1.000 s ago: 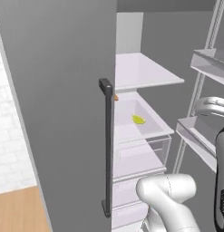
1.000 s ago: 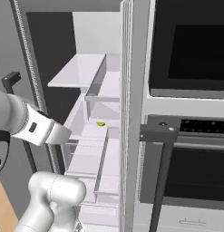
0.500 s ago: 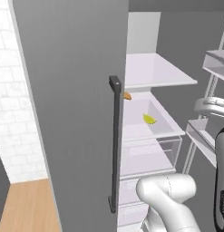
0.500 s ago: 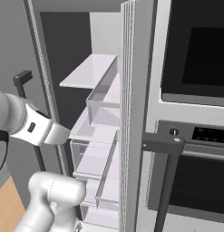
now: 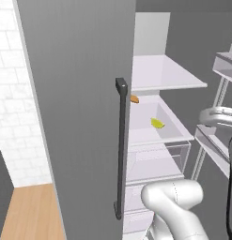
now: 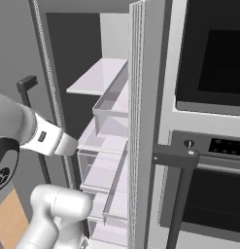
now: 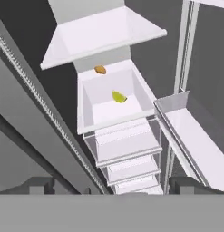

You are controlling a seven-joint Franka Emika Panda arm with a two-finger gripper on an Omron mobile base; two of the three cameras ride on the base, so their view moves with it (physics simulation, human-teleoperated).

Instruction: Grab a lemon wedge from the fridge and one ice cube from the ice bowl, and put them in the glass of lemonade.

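The fridge stands open, its grey door and long dark bar handle filling the left base view, white shelves and clear drawers stacked behind. The lemon wedge lies on the white shelf inside, near the middle of that shelf's visible part in the left base view; in the hand view the same wedge sits near the middle, with a small orange piece at its 11 o'clock, well apart from it. The gripper faces the shelves from outside the fridge, its two dark tips spread wide apart with nothing between them. In the right base view a dark oven adjoins the fridge at 3 o'clock.
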